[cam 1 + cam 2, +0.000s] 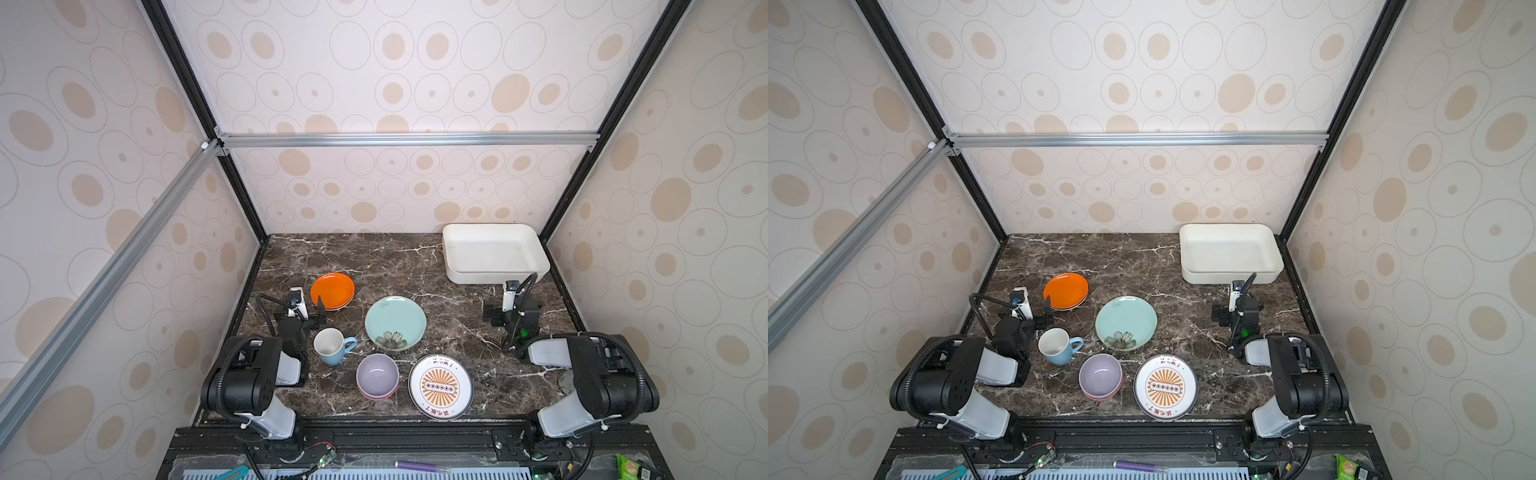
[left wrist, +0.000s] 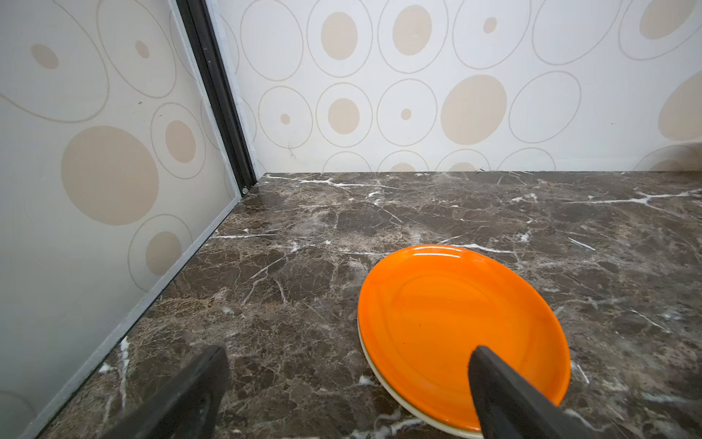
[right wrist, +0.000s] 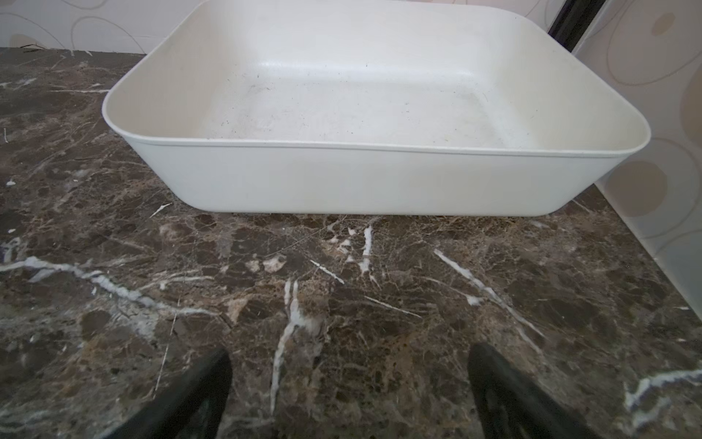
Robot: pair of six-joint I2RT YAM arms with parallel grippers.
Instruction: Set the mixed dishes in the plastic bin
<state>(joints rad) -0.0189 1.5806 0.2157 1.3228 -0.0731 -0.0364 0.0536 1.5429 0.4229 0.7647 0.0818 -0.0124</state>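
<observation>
Bearing unreadable red characters (image 1: 441,412): sunburst plate (image 1: 440,387).

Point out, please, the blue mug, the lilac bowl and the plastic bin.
blue mug (image 1: 330,344): in a top view, white inside.
lilac bowl (image 1: 377,374): in a top view, inner floor.
plastic bin (image 3: 372,178): right wrist view, near wall.

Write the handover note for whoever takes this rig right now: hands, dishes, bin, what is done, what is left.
Left hand: open, empty, one finger at the near edge of the orange plate, which lies on a cream plate.
Right hand: open, empty, above bare table, facing the white plastic bin.
Bin: back right corner, nothing in it.
Other dishes, all on the table: mint flower plate mid-table, blue mug to its left, lilac bowl nested in a red-rimmed bowl, sunburst plate at the front.
Done: nothing.
Left: every dish.
</observation>
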